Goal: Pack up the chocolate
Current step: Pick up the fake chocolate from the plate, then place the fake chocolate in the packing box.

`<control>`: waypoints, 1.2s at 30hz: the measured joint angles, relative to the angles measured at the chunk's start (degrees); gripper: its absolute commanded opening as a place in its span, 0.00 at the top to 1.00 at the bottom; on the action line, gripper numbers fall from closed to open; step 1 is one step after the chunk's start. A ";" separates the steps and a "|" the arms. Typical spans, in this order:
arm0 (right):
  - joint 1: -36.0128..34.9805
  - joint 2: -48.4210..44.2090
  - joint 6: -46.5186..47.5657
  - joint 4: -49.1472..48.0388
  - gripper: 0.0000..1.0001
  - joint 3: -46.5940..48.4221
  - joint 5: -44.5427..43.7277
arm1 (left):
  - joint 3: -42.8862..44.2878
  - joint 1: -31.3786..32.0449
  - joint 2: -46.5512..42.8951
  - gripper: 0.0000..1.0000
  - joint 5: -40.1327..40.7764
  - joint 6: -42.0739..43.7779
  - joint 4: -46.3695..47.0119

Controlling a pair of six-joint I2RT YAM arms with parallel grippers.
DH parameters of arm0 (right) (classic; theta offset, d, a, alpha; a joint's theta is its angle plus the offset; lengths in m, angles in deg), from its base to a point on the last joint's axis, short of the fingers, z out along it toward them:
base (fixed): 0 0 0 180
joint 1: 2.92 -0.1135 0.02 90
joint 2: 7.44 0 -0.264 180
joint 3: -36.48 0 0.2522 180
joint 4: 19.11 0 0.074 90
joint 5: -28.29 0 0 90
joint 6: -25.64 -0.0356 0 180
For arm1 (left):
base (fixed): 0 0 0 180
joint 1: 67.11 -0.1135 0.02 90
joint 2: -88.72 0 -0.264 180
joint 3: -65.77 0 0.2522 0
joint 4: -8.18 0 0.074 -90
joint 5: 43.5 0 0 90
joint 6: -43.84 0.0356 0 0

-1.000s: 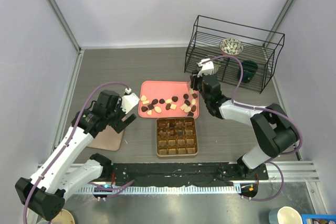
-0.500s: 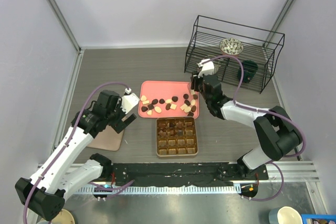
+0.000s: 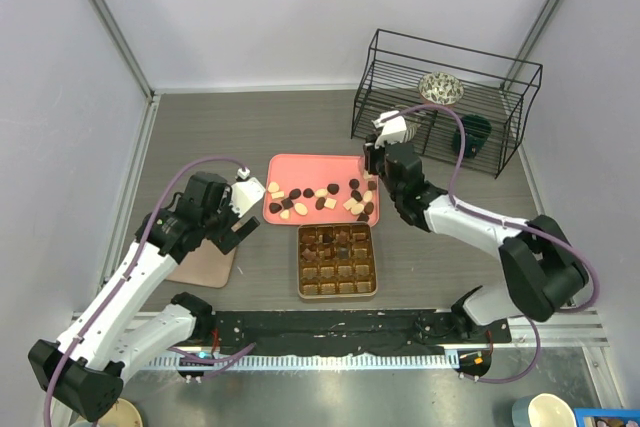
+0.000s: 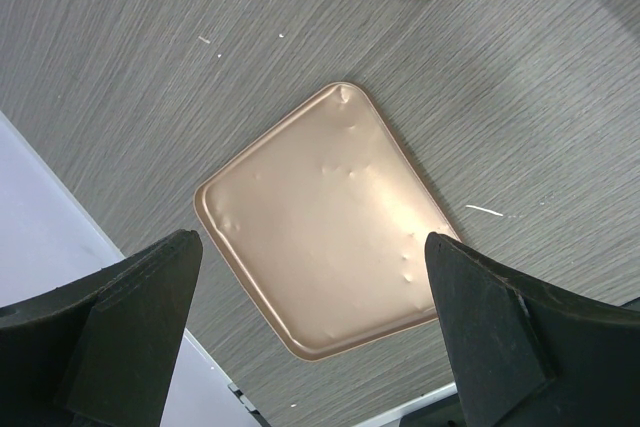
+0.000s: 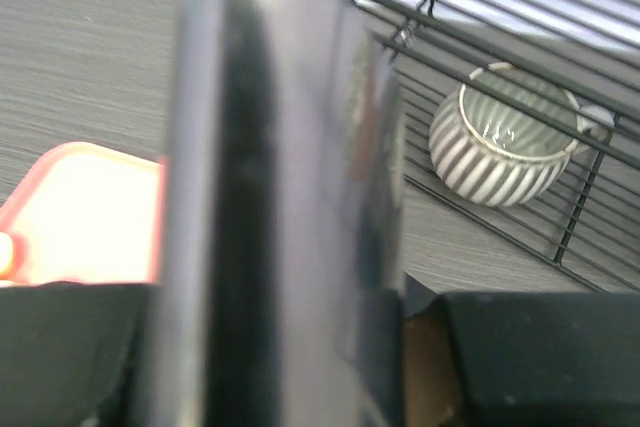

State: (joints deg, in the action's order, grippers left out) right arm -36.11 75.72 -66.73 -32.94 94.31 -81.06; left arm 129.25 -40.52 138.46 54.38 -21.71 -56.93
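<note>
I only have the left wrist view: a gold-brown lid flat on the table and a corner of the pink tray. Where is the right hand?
Observer: The right hand is over the right edge of the pink tray, in front of the wire rack.
Operator: Where do the chocolates lie?
Observer: The chocolates lie loose across the tray's near half, dark and cream pieces mixed.
Operator: And the box?
Observer: The gridded box sits just on the near side of the tray. There are dark pieces in its row closest to the tray, and I cannot tell what the other cells hold.
</note>
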 measured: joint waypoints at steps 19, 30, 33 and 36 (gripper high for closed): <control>-38.53 -32.92 -5.86 31.39 0.76 2.25 -24.02 | 0.00 -0.07 1.68 0.00 0.00 -0.63 0.46; -50.75 -31.17 -14.95 45.33 0.73 -0.37 -34.88 | 0.00 -0.09 1.88 0.00 0.00 -1.79 0.48; -50.75 -31.43 -15.19 45.77 0.71 -2.05 -36.46 | 0.00 -0.09 1.86 0.00 0.00 -1.79 0.46; -50.75 -31.52 -15.19 45.27 0.71 -2.60 -37.38 | 0.00 -0.09 1.77 0.00 0.00 -1.79 0.44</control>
State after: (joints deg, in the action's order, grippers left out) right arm -86.86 44.20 -81.92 12.32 91.71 -118.44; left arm 129.25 -40.61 140.23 54.38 -23.51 -56.50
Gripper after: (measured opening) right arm 0.308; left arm 0.996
